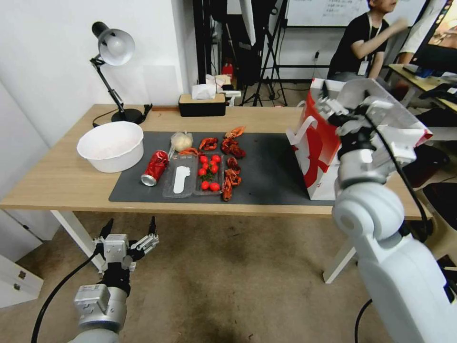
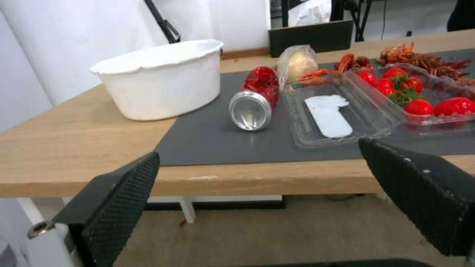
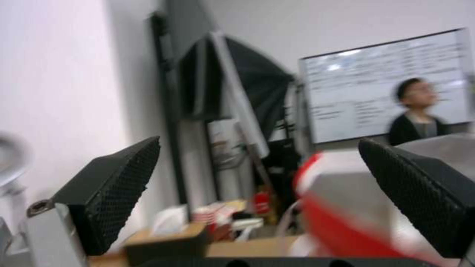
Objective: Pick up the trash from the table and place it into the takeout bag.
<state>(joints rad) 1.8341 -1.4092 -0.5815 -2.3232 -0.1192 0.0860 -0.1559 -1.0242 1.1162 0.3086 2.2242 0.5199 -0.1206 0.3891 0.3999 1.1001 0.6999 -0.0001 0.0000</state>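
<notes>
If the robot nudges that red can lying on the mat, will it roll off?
Probably a little: the can lies on its side on the mat. It looks dented, so it would likely wobble and stop. It is probably empty and light.

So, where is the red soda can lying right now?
In the head view the red soda can lies on its side on the left part of the dark grey mat, between the white plastic bowl and the clear tray.

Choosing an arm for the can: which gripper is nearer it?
Left. The left gripper is level in front of the near table edge, a little above the table top, just in front of the can; the right gripper is up by the bag.
</notes>
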